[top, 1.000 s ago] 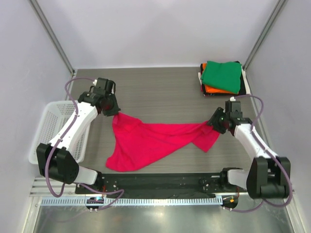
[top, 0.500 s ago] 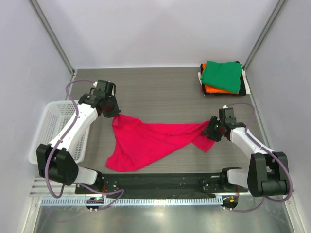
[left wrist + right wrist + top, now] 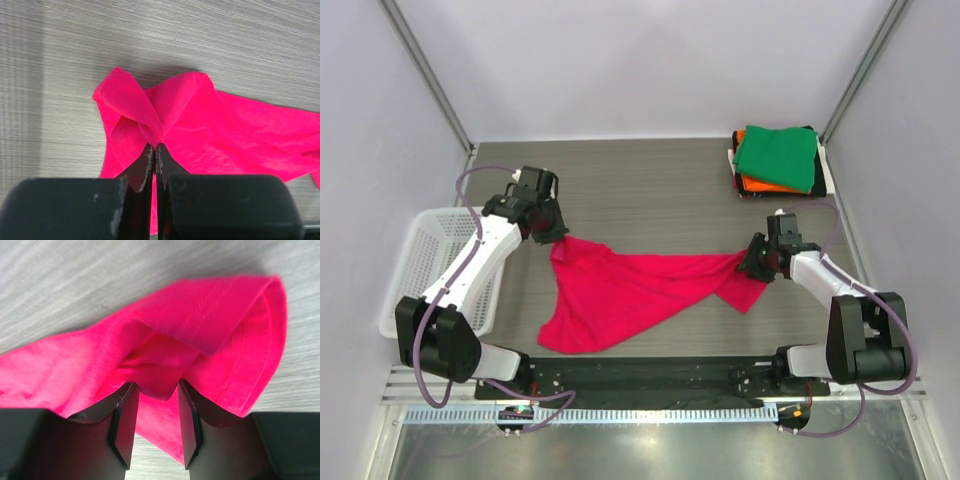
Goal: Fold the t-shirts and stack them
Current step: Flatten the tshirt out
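Observation:
A bright pink-red t-shirt (image 3: 620,290) lies unfolded and rumpled across the middle of the table. My left gripper (image 3: 558,236) is shut on its upper left corner. In the left wrist view the jaws (image 3: 154,146) pinch a bunched fold of the pink-red cloth (image 3: 225,130). My right gripper (image 3: 752,262) is at the shirt's right end. Its jaws (image 3: 156,390) stand apart, with a hanging fold of the shirt (image 3: 75,370) between the fingertips. A stack of folded t-shirts sits at the back right, green (image 3: 778,157) on top, orange (image 3: 760,185) below it, with dark and white edges under those.
A white mesh basket (image 3: 425,250) stands at the left table edge, beside the left arm. The enclosure's walls rise close behind the stack. Bare grey tabletop (image 3: 650,190) shows between the shirt and the back wall.
The right gripper has moved down and left onto the shirt's right end, and its jaws have narrowed around the cloth. The left gripper and its corner have barely shifted.

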`<control>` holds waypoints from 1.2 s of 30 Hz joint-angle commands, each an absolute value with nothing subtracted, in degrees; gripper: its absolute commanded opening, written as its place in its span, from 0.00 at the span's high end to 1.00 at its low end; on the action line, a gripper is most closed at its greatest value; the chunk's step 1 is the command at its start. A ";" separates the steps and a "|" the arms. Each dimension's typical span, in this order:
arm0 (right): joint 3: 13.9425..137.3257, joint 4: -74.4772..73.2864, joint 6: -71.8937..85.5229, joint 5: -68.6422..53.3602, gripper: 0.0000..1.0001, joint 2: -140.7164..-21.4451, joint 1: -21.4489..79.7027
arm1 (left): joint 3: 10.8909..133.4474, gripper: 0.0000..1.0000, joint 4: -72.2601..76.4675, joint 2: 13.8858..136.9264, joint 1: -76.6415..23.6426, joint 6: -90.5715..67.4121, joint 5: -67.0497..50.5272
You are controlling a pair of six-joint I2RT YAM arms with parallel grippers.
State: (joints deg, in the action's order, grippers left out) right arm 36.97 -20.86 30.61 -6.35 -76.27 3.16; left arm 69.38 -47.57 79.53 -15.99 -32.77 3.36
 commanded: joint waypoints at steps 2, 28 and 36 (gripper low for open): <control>40.78 -19.34 29.00 -4.13 0.58 -76.99 3.34 | 69.00 1.00 -45.62 77.96 -15.56 -32.70 2.55; 64.31 -39.80 28.92 -3.34 0.99 -64.17 3.34 | 80.23 1.00 -54.84 69.79 -15.64 -34.36 3.16; 86.99 -48.43 29.97 -5.35 0.99 -55.03 3.34 | 94.73 1.00 -60.03 59.96 -15.56 -41.12 2.64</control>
